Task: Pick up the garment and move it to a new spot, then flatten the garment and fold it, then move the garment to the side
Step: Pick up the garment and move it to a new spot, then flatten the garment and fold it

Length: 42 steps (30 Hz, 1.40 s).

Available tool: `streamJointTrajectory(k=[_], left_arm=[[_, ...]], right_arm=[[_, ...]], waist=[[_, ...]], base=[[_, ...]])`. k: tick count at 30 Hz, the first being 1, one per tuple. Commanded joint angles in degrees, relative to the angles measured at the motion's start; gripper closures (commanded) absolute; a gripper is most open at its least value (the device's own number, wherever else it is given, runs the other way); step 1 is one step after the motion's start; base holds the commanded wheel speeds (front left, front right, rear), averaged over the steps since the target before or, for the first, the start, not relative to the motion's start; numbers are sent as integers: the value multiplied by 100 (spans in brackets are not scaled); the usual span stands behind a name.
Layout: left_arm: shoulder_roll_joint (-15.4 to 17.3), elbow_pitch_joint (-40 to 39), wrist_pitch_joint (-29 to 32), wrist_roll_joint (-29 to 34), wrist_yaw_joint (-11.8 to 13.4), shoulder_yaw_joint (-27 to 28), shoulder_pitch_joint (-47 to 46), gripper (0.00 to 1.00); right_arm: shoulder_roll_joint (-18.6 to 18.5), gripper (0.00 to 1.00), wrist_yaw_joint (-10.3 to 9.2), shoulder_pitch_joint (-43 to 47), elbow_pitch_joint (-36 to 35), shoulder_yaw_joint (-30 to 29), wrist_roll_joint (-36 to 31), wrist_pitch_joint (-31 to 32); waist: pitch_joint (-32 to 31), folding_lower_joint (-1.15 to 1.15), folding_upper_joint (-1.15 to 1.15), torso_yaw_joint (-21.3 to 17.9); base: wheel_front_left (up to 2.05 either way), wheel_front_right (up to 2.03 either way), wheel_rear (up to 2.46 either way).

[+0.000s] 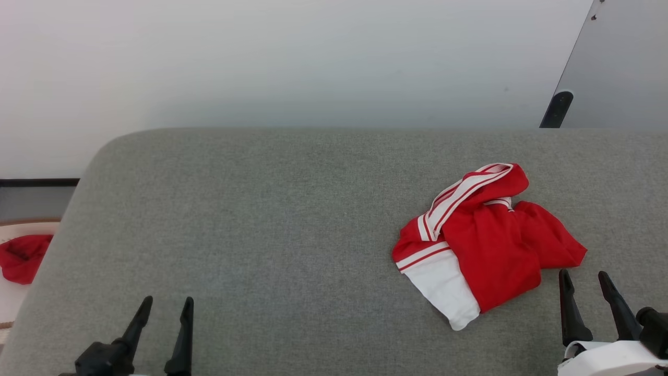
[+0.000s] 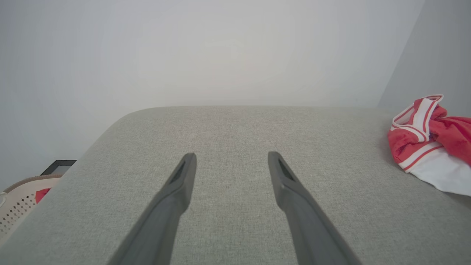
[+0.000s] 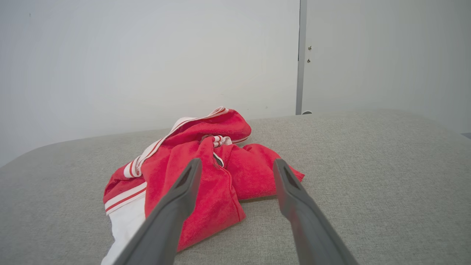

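I have the garment (image 1: 485, 240) lying in a crumpled heap on the right half of the grey surface (image 1: 261, 235), with a white sleeve spilling toward me and striped trim riding on top. It is bunched rather than spread, so I judge the pickup is not yet made. My right gripper (image 1: 582, 273) sits just beside the heap's near right corner, fingers spread and holding nothing. In the right wrist view the red cloth shows between and beyond the tips, but I read the gripper as only waiting there. I can't tell whether a tip brushes the fabric. My left gripper (image 1: 168, 300) hovers well apart over bare surface, equally spread and empty, probably about to go to the garment for the grab.
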Motion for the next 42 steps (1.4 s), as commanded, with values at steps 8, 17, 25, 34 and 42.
streamJointTrajectory(k=[8, 17, 25, 34, 42], left_arm=[[-85, 93, -2, 147, -149, 80, -93, 0], [704, 269, 760, -395, -296, -975, -1819, 0], [1443, 585, 2751, -2070, -288, -3338, -3826, 0], [1077, 1183, 5159, -4598, -289, -4422, -4781, 0], [850, 1728, 5707, -4745, -290, -4746, -5241, 0]], right_arm=[[86, 0, -8, -148, -36, 65, -51, -59], [258, 0, -8, -395, -107, 161, -48, -161], [351, 0, -8, -691, -51, 163, -22, -207], [407, 0, -8, -902, -189, 235, 111, -212], [407, 0, -8, -1092, -251, 380, 391, -212]], waist=[[109, 0, 0, -61], [517, 0, 0, -322], [1035, 0, 0, -746], [1459, 0, 0, -1202], [1851, 0, 0, -1626]], base=[[0, 0, 0], [0, 0, 0], [0, 0, 0], [0, 0, 0], [0, 0, 0]])
